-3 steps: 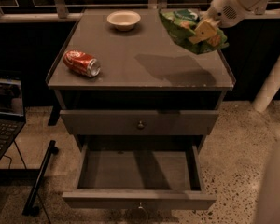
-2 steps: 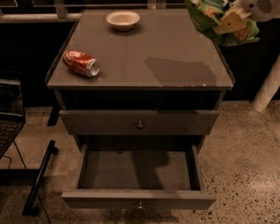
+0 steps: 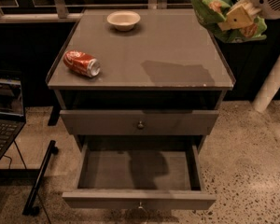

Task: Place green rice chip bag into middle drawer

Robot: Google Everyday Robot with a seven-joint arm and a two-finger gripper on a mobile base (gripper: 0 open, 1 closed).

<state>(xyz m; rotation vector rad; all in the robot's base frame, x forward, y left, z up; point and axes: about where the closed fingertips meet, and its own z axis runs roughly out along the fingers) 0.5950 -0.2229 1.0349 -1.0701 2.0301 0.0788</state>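
Observation:
The green rice chip bag [image 3: 207, 13] hangs in the air at the top right, above and just beyond the right rear corner of the grey cabinet top [image 3: 144, 50]. My gripper [image 3: 236, 17] comes in from the top right on a white arm and is shut on the bag's right side. The middle drawer [image 3: 137, 169] is pulled open at the bottom front. Its inside is bare grey and its front panel with a small knob [image 3: 140, 204] faces the camera. The bag is well above and to the right of the open drawer.
A red soda can [image 3: 81, 63] lies on its side on the left of the cabinet top, and a small pale bowl [image 3: 123, 20] stands at the back. The upper drawer front [image 3: 140, 122] is shut. A laptop [image 3: 4, 111] sits at left, and a white post [image 3: 273, 78] stands at right.
My gripper has carried the bag up and to the right, from over the right part of the cabinet top to beyond its right rear corner. The can, bowl and drawers have not moved.

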